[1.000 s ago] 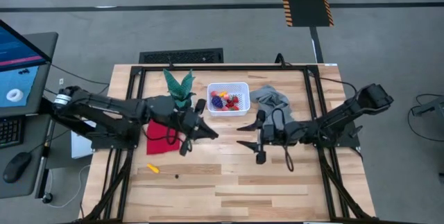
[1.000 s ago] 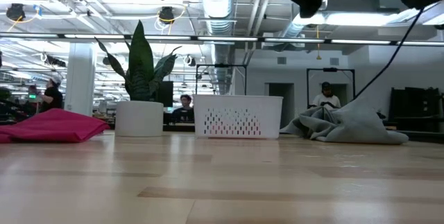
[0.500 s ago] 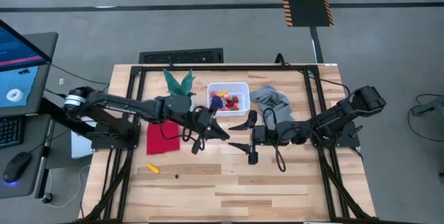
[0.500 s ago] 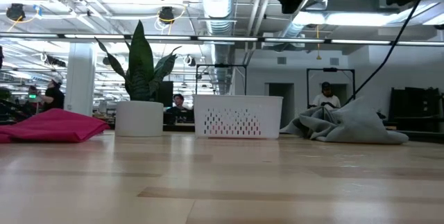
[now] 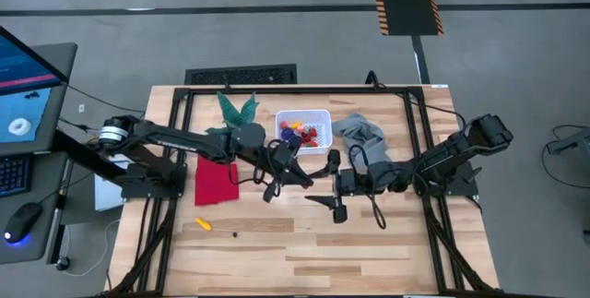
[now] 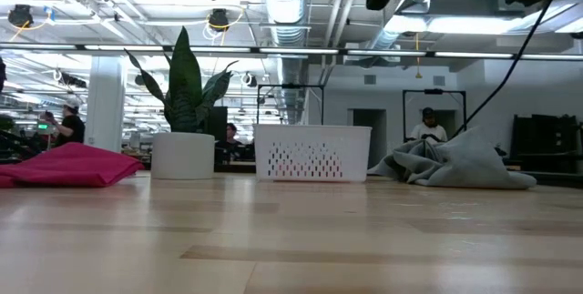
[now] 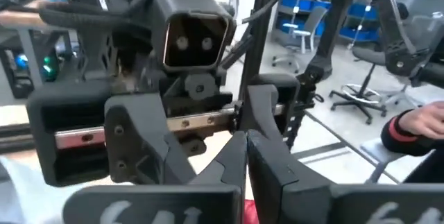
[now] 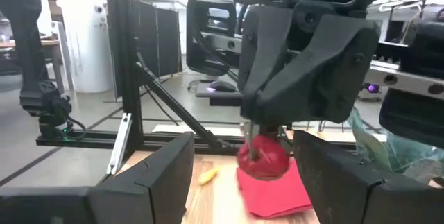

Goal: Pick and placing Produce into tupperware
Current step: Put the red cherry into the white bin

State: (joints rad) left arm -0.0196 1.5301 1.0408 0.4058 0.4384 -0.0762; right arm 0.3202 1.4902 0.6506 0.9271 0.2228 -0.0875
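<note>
1. Overhead, my left gripper [image 5: 297,172] and my right gripper [image 5: 324,184] met nose to nose above the table [image 5: 369,252], well inside its edges, bare wood open on my near side.
2. My left fingers were clenched on a round red piece of produce [image 8: 263,158]; my right fingers [image 8: 161,172] stood spread wide on either side of it, not touching.
3. Just beyond my left gripper sat the tupperware [image 5: 303,129], holding a heap of red, yellow and purple produce.
4. A red cloth [image 5: 216,183] lay behind my left gripper, a grey cloth [image 5: 360,133] beside the bin.
</note>
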